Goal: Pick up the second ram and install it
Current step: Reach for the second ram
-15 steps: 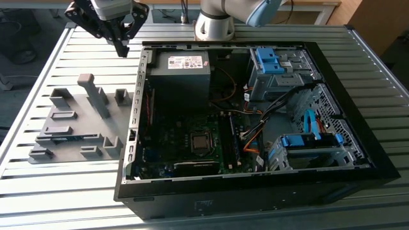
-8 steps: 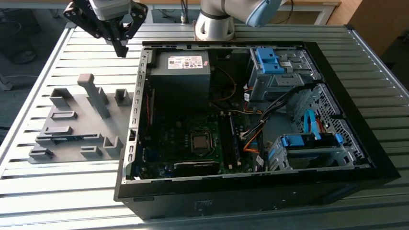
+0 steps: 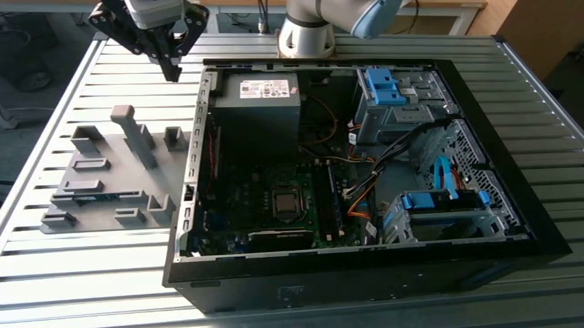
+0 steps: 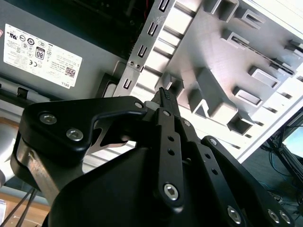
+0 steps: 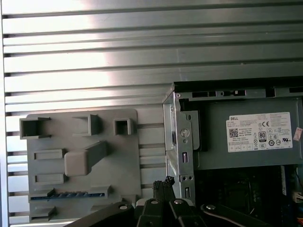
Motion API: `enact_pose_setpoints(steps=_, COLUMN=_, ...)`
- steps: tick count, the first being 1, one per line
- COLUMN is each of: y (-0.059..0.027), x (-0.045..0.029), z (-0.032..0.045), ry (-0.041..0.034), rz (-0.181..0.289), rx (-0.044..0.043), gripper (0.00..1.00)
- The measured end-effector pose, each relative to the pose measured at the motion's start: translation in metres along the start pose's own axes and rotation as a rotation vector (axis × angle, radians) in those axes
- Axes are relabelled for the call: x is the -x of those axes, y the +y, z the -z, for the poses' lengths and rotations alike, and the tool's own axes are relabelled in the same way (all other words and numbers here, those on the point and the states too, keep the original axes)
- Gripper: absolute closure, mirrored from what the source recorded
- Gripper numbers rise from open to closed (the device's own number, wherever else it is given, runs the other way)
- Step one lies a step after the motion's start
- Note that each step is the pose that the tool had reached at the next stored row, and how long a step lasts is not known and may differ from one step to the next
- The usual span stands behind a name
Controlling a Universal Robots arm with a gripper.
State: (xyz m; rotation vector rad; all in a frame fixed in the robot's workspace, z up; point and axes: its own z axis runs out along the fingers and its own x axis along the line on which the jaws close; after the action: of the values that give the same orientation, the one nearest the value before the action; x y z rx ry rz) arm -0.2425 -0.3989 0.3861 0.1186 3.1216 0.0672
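— Item: second ram (image 3: 98, 197)?
— Slotted in the grey fixture (image 3: 114, 176), toward the end farthest from the gripper (image 3: 171, 71); long axis across the exterior view.
— Claw?
— Clenched, empty, hovering past the fixture's opposite end.

**Pincer** (image 3: 171, 67): black, two-fingered, bar-linkage build. It points straight down and carries nothing.

**Fingertips** (image 4: 165, 96): in both wrist views they are pressed together into one narrow ribbed tip, with no gap at the end (image 5: 163, 183).

**Linkage bars** (image 4: 170, 151): bolted black plates fanning outward behind the tip.

**Wrist** (image 3: 150, 12): grey housing directly above the pincer, in line with it.

**Base column** (image 3: 306, 34): pale grey, upright, well apart from the pincer towards the exterior view's right.

**Joint cap** (image 3: 374, 17): light blue, beyond the column, farther still from the pincer.
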Motion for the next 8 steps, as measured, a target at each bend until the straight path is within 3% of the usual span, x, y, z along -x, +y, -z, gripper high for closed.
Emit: enact_pose_setpoints(steps=8, y=-0.0002, x=-0.0021, z=0.0, ry=0.0, rz=0.0, rx=0.0, gripper=0.89)
